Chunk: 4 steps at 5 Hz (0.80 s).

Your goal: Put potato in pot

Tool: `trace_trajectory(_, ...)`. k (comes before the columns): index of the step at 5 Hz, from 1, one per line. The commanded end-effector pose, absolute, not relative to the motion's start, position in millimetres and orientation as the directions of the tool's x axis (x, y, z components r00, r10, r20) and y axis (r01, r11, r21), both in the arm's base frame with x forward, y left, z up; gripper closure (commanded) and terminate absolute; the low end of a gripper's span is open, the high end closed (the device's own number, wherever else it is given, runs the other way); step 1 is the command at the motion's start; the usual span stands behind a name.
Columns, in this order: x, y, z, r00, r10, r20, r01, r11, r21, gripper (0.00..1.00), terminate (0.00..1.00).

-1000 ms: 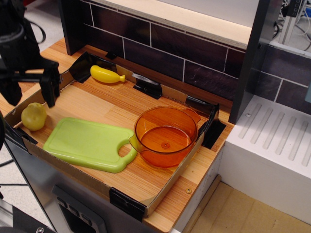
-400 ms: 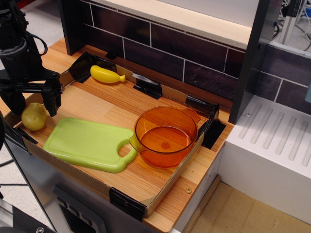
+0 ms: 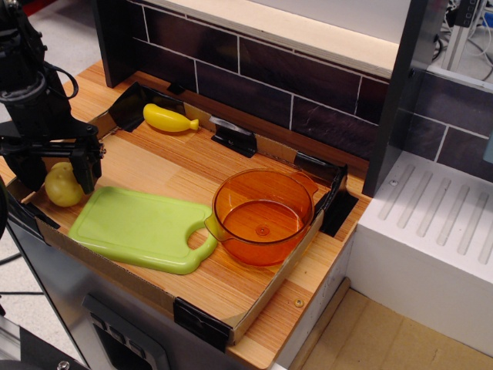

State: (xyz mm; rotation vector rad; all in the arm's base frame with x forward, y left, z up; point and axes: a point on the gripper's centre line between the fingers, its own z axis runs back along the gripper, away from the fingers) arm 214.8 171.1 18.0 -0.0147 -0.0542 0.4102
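A wooden counter (image 3: 166,166) edged with a low cardboard rim sits before a wall of dark brown tiles (image 3: 308,85), with a white ridged surface (image 3: 439,223) off to the right, a light-green cutting board (image 3: 139,227) lying flat near the front and a yellow banana-shaped toy (image 3: 169,119) at the back. The potato (image 3: 62,186), a small rounded pale yellow-green lump with dull smooth skin, rests at the counter's left edge just beside the board, and the black gripper (image 3: 55,171) is down over it with its fingers (image 3: 91,168) spread to either side, though whether they touch it I cannot tell. The pot (image 3: 263,216), round, transparent orange and two-handled, stands upright right of the board with nothing inside, well apart from the potato.
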Motion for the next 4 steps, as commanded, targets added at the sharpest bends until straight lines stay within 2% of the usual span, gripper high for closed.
trace_trajectory(1,214,182,16,0.913,0.400,0.075,-0.398,0.916,-0.038,0.00,0.00)
trace_trajectory(2,215,184,18,0.906,0.414,0.085,-0.412,0.910,-0.044,1.00,0.00)
trace_trajectory(4,220,188,40,0.894,0.435,0.109,-0.424,0.898,-0.115,1.00,0.00)
